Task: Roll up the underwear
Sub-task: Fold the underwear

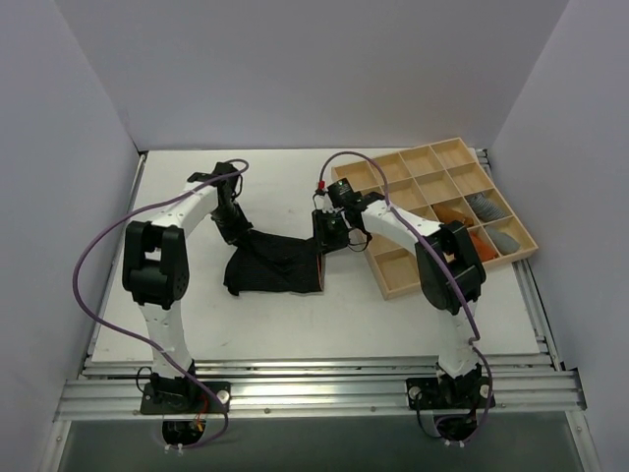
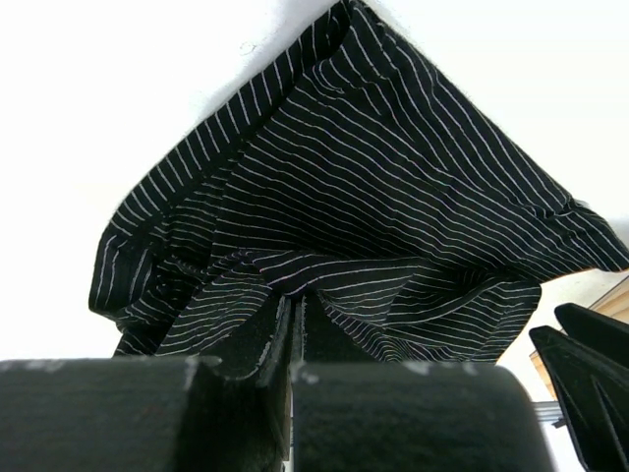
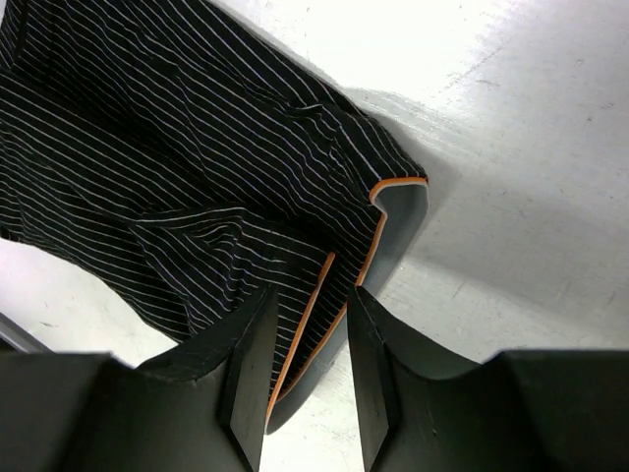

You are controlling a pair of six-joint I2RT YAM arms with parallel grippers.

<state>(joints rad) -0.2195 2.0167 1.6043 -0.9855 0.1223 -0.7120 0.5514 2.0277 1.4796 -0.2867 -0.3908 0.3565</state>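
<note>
Seen from above, the underwear (image 1: 275,264) is lying spread at the middle of the table (image 1: 295,329), stretching between the two arms. The left gripper (image 1: 233,231) is holding its far left corner. The right gripper (image 1: 329,236) is sitting at its far right corner, just left of the wooden tray (image 1: 398,265).

In the left wrist view, the fingers (image 2: 246,344) are pressing together on a bunched fold of the striped fabric.

In the right wrist view, the fingers (image 3: 251,364) are standing apart, and the orange-edged waistband (image 3: 313,295) is running through the gap between them.
</note>
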